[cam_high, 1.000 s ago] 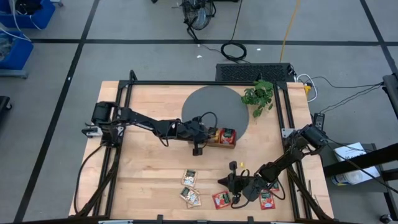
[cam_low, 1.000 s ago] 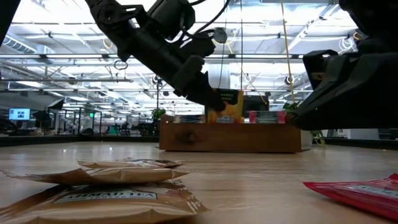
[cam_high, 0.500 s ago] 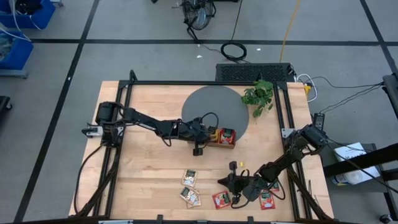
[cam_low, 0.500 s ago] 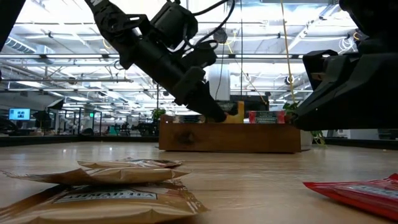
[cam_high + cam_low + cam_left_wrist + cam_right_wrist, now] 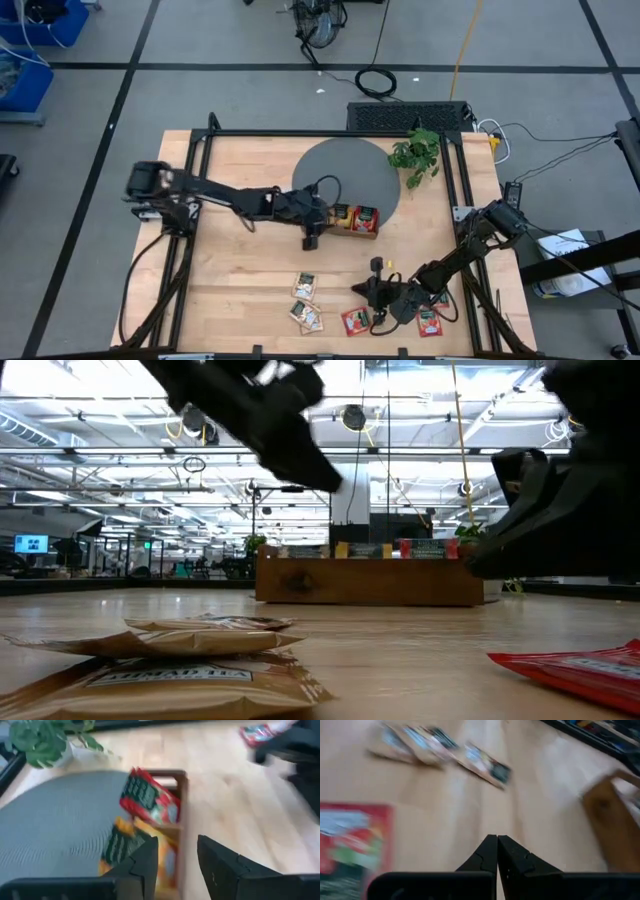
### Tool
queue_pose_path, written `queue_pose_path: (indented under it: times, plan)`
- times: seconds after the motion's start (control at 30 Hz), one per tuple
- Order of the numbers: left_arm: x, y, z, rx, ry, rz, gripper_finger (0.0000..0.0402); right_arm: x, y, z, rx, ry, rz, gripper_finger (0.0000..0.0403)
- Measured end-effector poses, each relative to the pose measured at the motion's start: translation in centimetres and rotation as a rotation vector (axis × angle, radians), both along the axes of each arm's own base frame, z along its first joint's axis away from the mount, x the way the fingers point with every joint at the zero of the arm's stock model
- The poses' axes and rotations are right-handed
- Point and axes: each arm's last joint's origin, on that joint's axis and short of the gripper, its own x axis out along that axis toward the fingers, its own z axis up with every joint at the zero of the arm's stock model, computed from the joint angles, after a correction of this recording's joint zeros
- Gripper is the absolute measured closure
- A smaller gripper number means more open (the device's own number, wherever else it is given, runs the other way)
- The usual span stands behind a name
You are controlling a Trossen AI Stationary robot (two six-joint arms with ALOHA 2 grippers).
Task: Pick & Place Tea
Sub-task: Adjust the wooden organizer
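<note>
Looking down, we saw our left gripper [image 5: 312, 240] with parted, empty fingers beside the wooden tray [image 5: 368, 231] holding orange and red tea sachets [image 5: 146, 800], our right gripper [image 5: 372, 296] closed near sachets on the table.

Wooden three-slot tray [image 5: 358, 228] at the edge of a grey round mat [image 5: 345, 172], leafy plant [image 5: 415, 153] beside the mat

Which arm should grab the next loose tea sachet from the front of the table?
The right arm, probably. Its right gripper, fingers shut, hovers beside the red square tea sachets near the front edge. The left gripper, fingers parted and empty, is farther back by the three-slot wooden tray.
</note>
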Motion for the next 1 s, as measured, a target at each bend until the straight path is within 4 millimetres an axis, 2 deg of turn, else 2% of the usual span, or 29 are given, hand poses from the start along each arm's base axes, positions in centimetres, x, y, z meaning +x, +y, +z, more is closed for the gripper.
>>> queue_pose_path:
  times: [0.1,0.17,0.27,0.37,0.47,0.57,0.73,0.87,1.0]
  plan:
    - [-2.6,-0.9,1.5,0.023,0.103,0.101,0.0266,-0.6,-0.5,-0.3,-0.049,0.031,-0.096,0.0403]
    - [-4.7,-1.2,1.1,0.056,0.142,0.231,0.0279,-1.2,-1.1,-0.3,-0.053,0.059,-0.166,0.0403]
    - [-7.6,-0.9,-1.2,0.046,0.123,0.417,0.0311,-2.0,-2.0,-0.2,-0.028,0.063,-0.257,0.0403]
    - [-9.6,-0.3,-3.8,-0.047,0.047,0.543,0.0351,-2.5,-2.6,-0.4,0.002,0.051,-0.275,0.0403]
    - [-10.8,0.4,-6.2,-0.138,-0.015,0.622,0.0391,-2.4,-3.1,-0.6,0.029,0.037,-0.296,0.0403]
    - [-11.6,0.7,-7.7,-0.175,-0.023,0.679,0.0392,-2.3,-4.1,-1.0,0.043,0.031,-0.323,0.0403]
    - [-11.3,0.6,-9.3,-0.204,0.023,0.723,0.0396,-2.5,-6.2,-1.8,0.058,0.019,-0.379,0.0403]
    - [-9.5,-0.1,-10.0,-0.227,0.035,0.671,0.0393,-3.1,-7.5,-2.5,0.093,0.004,-0.423,0.0403]
    - [-7.4,-0.9,-10.7,-0.232,0.067,0.624,0.0386,-3.6,-7.9,-2.8,0.113,-0.006,-0.433,0.0403]
